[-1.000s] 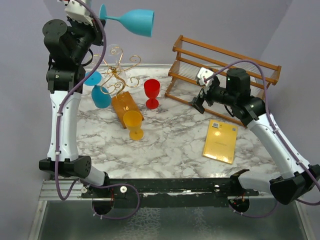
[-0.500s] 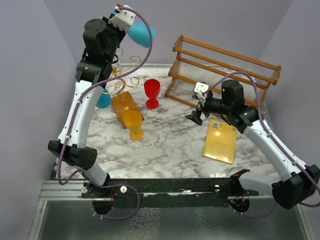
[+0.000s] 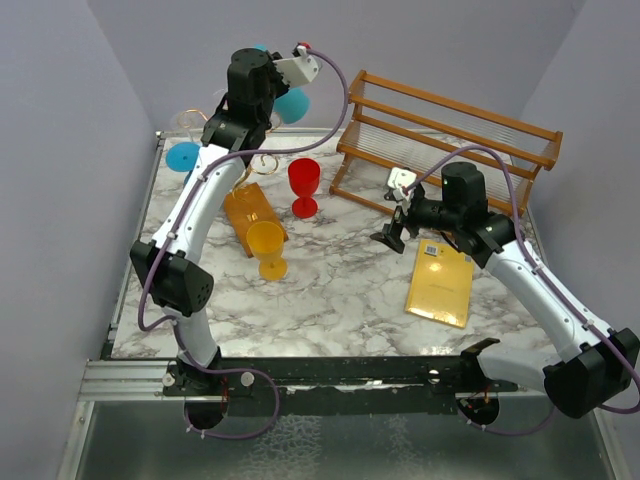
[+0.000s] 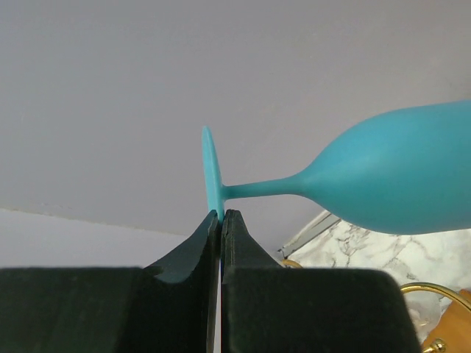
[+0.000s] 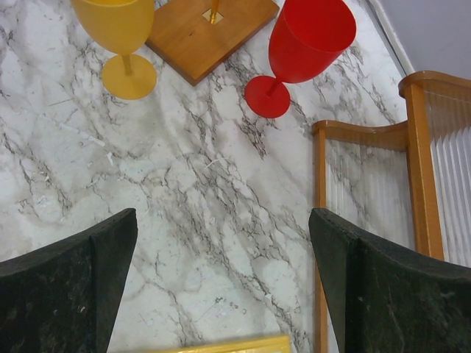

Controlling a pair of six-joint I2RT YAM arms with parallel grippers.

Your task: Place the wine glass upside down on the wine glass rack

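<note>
My left gripper is shut on the foot of a teal wine glass, held high upside down over the back of the table. In the left wrist view the pads pinch the round foot, and the bowl points right. The gold wire rack is mostly hidden behind the left arm; its orange-brown base shows below, and a gold curl shows under the glass. My right gripper is open and empty above the marble.
A red glass and a yellow glass stand beside the rack base; both also show in the right wrist view, red and yellow. Another blue glass sits left of the arm. A large slatted wooden rack stands back right. A yellow book lies at right.
My left arm has swung right and down, carrying the teal glass with it. My right gripper has dropped slightly left and then held still.
</note>
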